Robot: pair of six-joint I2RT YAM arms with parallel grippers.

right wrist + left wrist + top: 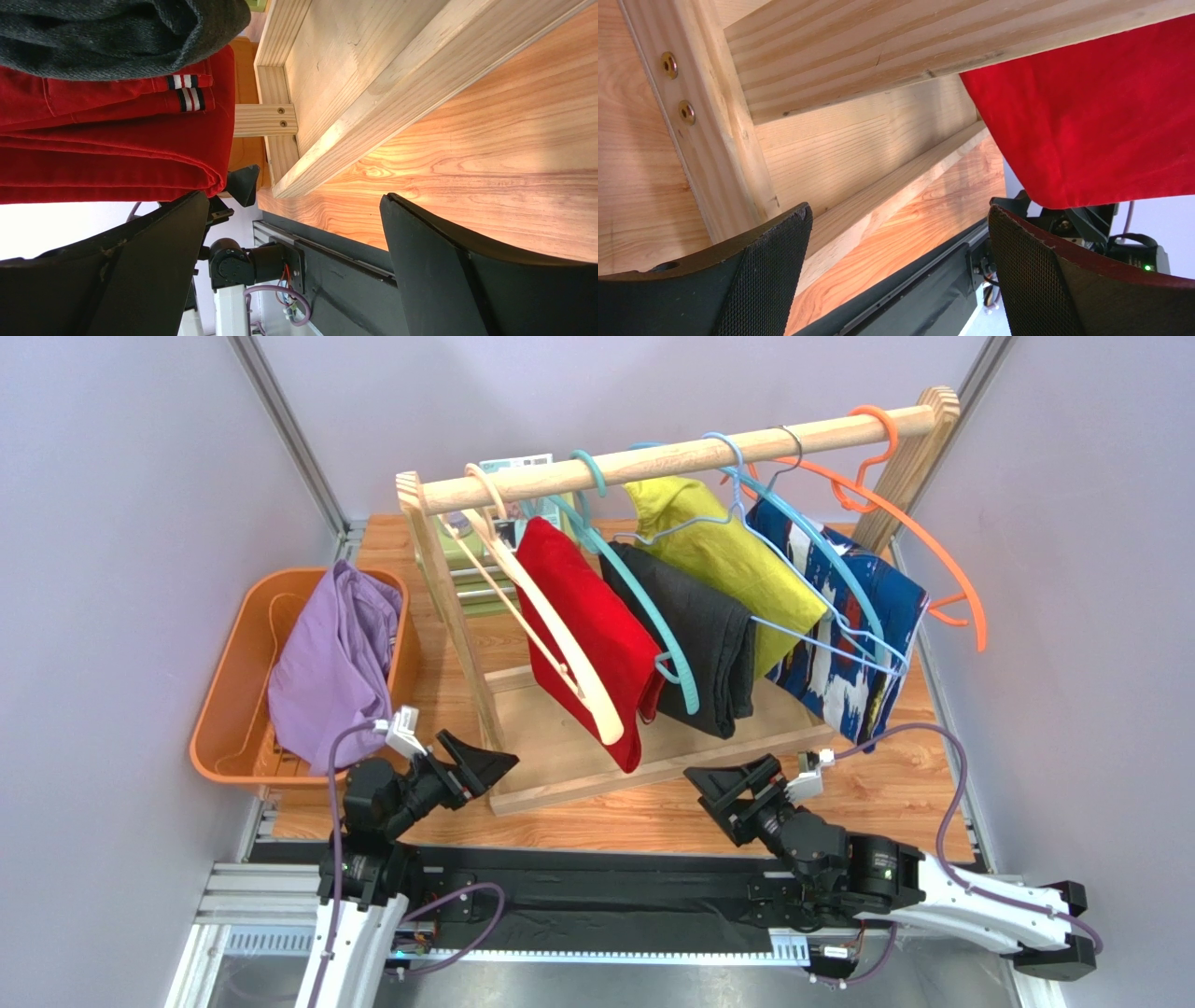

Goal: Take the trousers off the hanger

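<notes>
Though off the hanger (561, 634), trousers (334, 665) in orange basket (232, 679).

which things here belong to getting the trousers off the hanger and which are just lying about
Job: lavender trousers, lying in the orange basket; cream hanger, bare on the rail; left gripper and right gripper, both open.

Lying about: red garment, black garment, yellow-green garment, blue patterned garment, teal hanger, orange hanger.
</notes>
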